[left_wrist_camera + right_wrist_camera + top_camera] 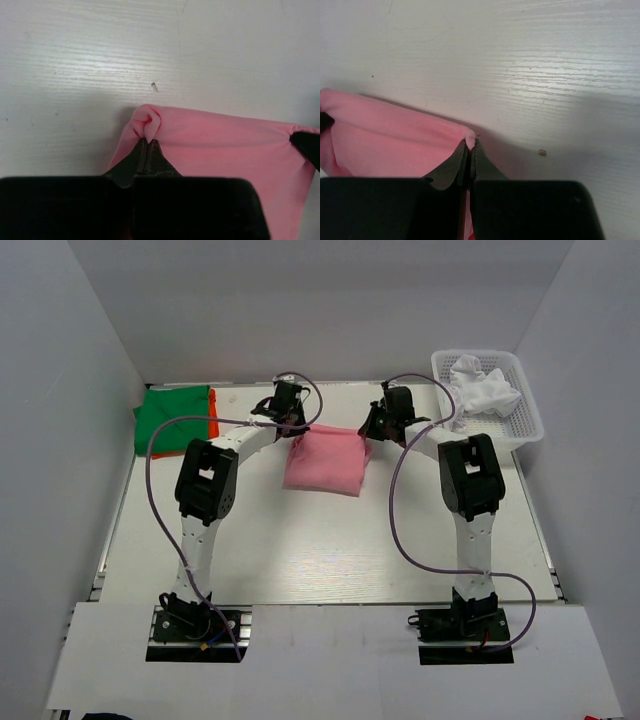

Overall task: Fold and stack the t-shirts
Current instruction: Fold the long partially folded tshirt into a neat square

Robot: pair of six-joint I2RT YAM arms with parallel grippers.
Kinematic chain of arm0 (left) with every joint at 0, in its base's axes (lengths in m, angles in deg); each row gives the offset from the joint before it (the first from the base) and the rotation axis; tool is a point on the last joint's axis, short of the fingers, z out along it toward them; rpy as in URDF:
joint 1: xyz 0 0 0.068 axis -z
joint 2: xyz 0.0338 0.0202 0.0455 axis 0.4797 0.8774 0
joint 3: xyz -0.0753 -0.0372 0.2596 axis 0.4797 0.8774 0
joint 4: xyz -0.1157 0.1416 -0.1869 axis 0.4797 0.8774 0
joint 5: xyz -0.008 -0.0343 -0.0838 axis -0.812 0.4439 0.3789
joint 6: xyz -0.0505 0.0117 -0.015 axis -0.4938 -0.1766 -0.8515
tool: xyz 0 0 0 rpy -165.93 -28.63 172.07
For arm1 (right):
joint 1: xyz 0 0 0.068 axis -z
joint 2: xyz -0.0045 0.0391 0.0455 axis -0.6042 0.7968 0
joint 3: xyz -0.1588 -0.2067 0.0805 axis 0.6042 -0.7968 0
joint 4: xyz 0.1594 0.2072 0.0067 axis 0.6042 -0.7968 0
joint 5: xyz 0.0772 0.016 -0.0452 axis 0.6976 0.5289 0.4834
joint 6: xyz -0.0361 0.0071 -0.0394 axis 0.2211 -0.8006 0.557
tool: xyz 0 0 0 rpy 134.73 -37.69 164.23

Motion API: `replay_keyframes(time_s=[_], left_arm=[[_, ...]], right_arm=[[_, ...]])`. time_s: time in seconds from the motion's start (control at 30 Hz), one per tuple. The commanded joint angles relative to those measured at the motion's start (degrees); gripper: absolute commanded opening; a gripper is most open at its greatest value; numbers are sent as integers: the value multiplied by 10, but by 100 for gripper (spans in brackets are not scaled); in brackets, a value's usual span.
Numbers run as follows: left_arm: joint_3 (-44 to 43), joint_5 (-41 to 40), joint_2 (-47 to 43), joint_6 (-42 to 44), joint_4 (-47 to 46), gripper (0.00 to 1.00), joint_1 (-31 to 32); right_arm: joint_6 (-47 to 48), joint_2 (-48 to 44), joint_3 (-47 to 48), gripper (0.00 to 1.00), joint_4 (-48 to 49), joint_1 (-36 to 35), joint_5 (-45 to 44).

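The pink t-shirt lies stretched between both arms on the middle of the table. My left gripper is shut on its far left corner; in the left wrist view a pinched bunch of pink cloth pokes out from the tips. My right gripper is shut on the far right corner, and in the right wrist view the pink cloth stretches off to the left. A folded green t-shirt lies on an orange one at the far left. White t-shirts sit crumpled in the basket.
A white mesh basket stands at the far right corner of the white table. White walls enclose the table at the back and both sides. Purple cables loop from both arms.
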Motion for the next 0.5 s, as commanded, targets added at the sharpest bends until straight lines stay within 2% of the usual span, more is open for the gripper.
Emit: replay_keyframes(time_s=[0.0,0.07,0.17,0.2,0.23,0.27,0.3,0.47], left_arm=[[-47,-4,7,24,-14,2,-5],[-76,-4,35,24,5,5,-5],[-111,-15,58,24,28,35,-5],[-111,-15,58,29,34,48,-5],[-127,-10,65,37,41,83,-5],[-134,-10,65,37,50,96,-5],[-134,-10,65,37,56,100,-5],[-93,-10,-18,43,61,100,-5]], right_arm=[[-3,11,35,0,32,11,-16],[-1,15,36,3,35,13,-10],[1,27,51,14,26,18,-4],[4,29,63,21,14,18,-5],[8,30,75,25,-6,20,-17],[8,29,79,33,-23,20,-24],[17,25,85,48,-29,20,-33],[24,-34,68,67,-63,20,2]])
